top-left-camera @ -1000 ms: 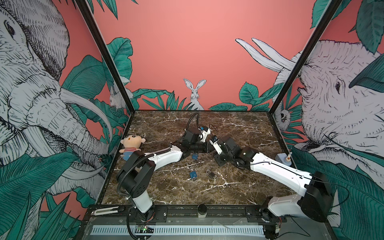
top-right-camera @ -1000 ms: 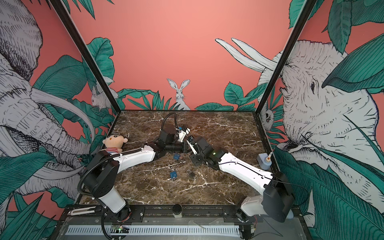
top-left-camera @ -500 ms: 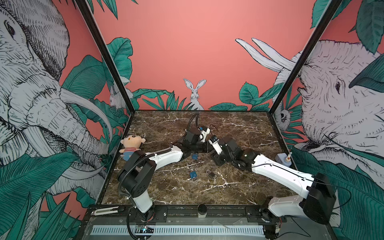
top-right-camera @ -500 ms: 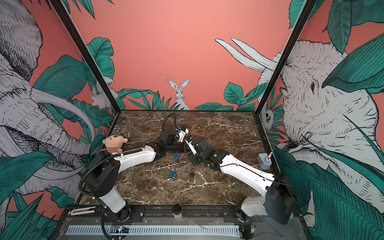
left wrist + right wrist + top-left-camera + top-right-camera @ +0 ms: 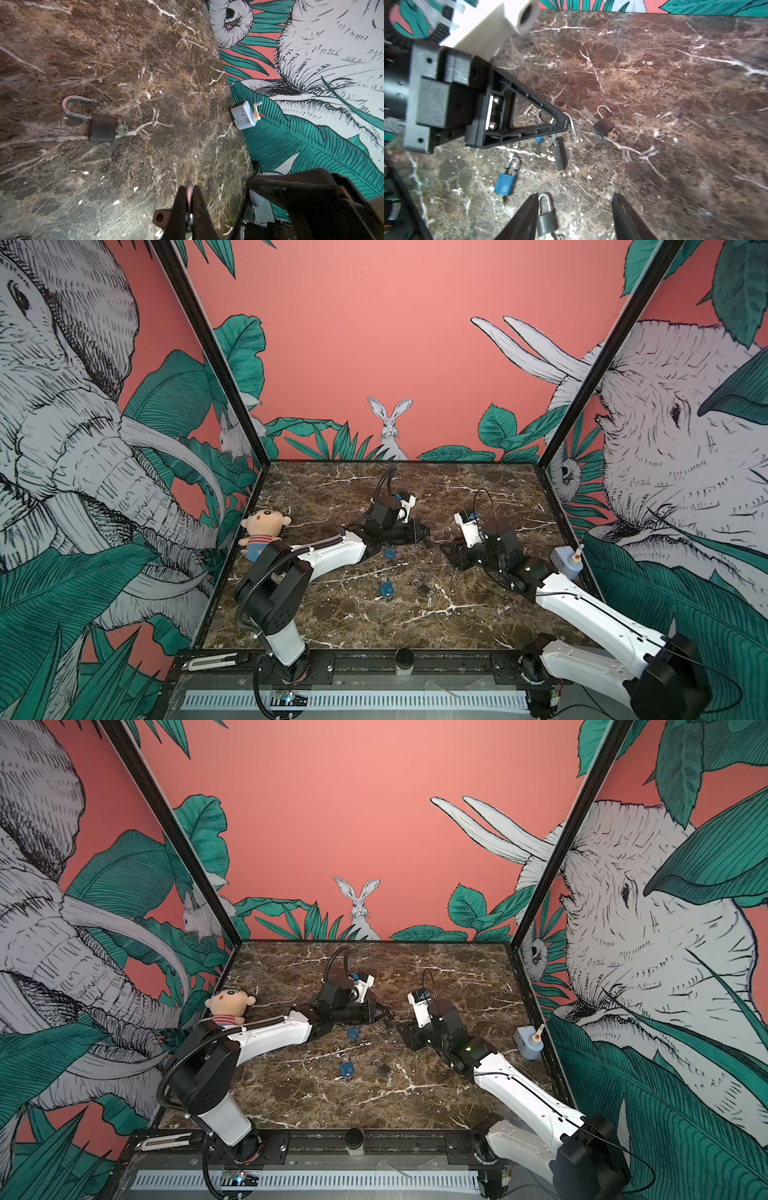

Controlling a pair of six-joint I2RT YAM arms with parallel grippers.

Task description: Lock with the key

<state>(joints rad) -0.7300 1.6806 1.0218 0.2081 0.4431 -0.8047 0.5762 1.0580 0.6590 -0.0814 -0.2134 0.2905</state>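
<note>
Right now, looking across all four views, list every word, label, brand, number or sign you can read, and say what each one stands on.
No text can be read in any view.
On the blue padlock that lies fully in sight: a round stamped emblem on the body, too blurred to read.
On the blue tag on the right arm's wrist camera mount: too small to read.

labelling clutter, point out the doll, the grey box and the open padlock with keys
doll (image 5: pixel 264 523): in a top view, on its face
grey box (image 5: pixel 563 565): in a top view, on its body
open padlock (image 5: pixel 102 128): left wrist view, on its dark body
</note>
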